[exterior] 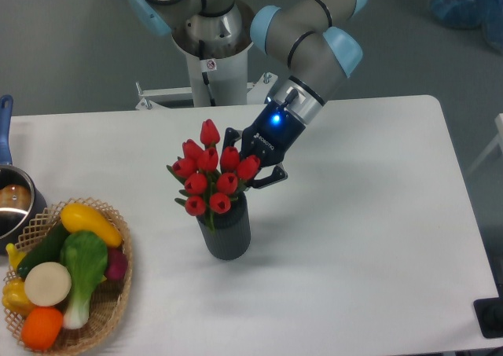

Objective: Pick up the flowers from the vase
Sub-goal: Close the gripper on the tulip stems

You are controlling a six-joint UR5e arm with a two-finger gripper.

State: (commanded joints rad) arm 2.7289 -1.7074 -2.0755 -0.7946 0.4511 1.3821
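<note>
white table (361, 183), flowers (211, 177) in vase (228, 232), gripper (253, 166) just behind them

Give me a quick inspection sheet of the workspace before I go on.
Surface: white table, bare on its right half.
Job's things: flowers standing in the vase, upright near the table's middle.
Clutter: basket of toy vegetables at front left; pot at the left edge.
Gripper: gripper right behind the flowers, fingers partly hidden by the buds; partly open.
Cables: black cable at the top.
Surroundings: grey floor; blue item at top right; dark item at the right edge.
</note>
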